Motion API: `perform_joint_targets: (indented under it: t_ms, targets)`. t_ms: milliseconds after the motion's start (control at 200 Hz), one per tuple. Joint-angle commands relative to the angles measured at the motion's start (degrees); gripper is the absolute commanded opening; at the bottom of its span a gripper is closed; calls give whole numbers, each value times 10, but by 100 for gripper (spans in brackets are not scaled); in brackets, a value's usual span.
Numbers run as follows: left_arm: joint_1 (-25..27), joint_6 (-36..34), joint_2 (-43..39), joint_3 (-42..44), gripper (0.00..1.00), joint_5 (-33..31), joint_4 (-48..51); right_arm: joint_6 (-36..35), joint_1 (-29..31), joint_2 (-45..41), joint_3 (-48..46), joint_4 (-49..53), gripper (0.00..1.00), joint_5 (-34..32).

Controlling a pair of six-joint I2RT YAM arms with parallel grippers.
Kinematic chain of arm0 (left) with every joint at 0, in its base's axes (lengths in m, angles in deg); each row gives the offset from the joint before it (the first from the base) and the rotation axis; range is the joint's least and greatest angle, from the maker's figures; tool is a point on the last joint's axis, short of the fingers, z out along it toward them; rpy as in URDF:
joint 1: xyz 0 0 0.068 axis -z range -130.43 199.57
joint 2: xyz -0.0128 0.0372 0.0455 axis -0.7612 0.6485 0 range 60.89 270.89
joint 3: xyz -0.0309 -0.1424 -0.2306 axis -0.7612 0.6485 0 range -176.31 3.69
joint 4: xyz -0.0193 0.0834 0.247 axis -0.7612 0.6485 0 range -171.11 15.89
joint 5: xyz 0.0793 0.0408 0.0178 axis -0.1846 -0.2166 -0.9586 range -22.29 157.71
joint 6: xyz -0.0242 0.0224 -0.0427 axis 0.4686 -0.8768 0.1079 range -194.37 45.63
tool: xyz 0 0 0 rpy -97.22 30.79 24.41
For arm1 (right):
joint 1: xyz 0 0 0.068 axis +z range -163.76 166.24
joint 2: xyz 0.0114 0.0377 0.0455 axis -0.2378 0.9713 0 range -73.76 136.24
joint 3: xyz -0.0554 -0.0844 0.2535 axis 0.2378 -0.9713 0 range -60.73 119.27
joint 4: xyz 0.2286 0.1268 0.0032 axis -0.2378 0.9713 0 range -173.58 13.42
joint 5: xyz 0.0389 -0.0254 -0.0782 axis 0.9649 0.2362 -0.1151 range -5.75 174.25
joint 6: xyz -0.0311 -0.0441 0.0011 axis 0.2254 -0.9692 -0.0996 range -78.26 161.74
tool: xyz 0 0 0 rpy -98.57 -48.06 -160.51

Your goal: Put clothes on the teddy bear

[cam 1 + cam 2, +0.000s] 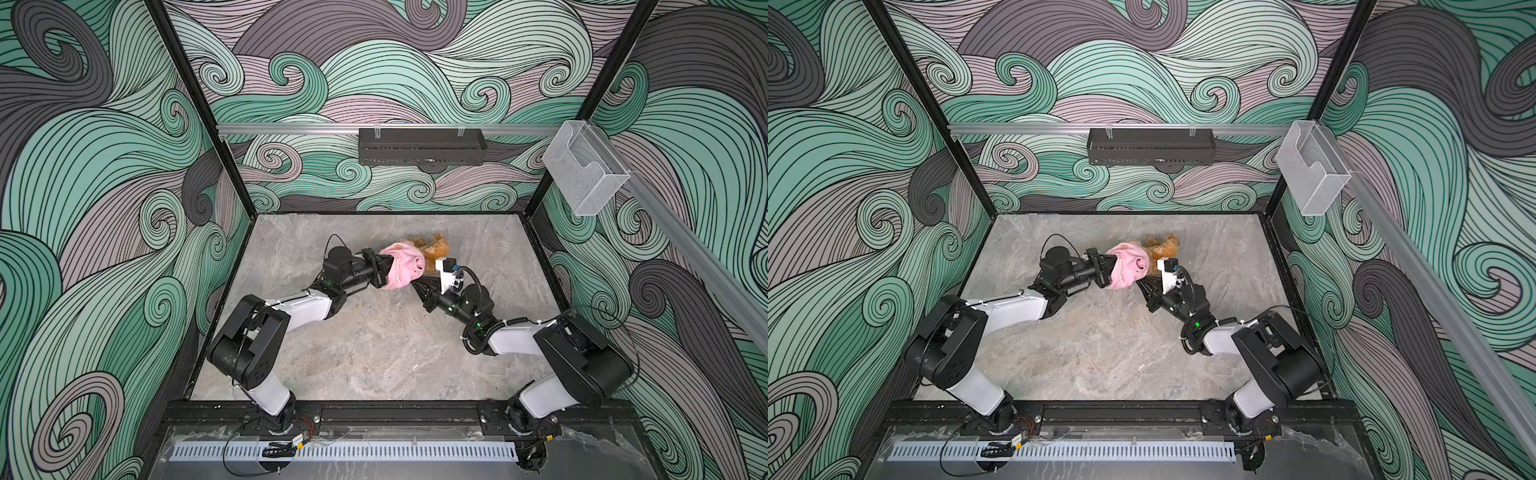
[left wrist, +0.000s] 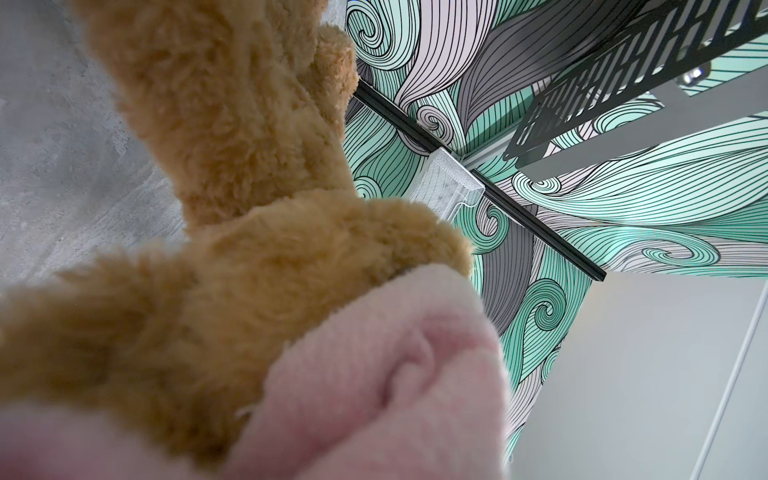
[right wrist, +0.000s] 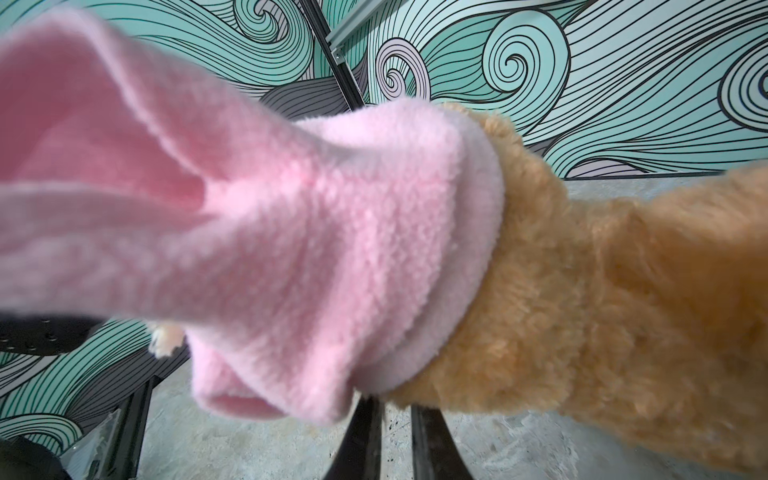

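A: Item one, teddy bear (image 1: 434, 246): location?
B: Above the bench (image 1: 374, 353), toward the far edge, a little right of its middle. Golden-brown fur shows on the far side. The near part is inside the pink fleece garment (image 1: 401, 266). It hangs lifted off the bench.
A: Item two, left claw (image 1: 387, 265)?
B: Pressed together, pinching the garment's left edge, by the look of both top views.
A: Item three, right claw (image 1: 413, 283)?
B: At the garment's near-right edge, beneath it. Wrist view: fingers (image 3: 361, 436) slightly spread, bare bench between them, nothing pinched.
A: Step in hand?
B: Judged: drawing the garment along the body. The hem rings the fur like a cuff, and one sleeve hangs empty.
A: Next move requires?
B: Probably a fresh right-claw pinch on the hem opposite the left claw. Then an even pull from both sides, so the bear does not slip out.
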Motion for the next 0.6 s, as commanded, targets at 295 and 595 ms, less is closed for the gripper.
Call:
perform_joint_targets:
  t_ms: [295, 595]
  targets:
    - [8, 21, 3, -18, 0, 12, -40, 25, 3, -11, 17, -49, 28, 15]
    - [18, 15, 9, -17, 0, 15, -33, 34, 6, -9, 37, -57, 36, 18]
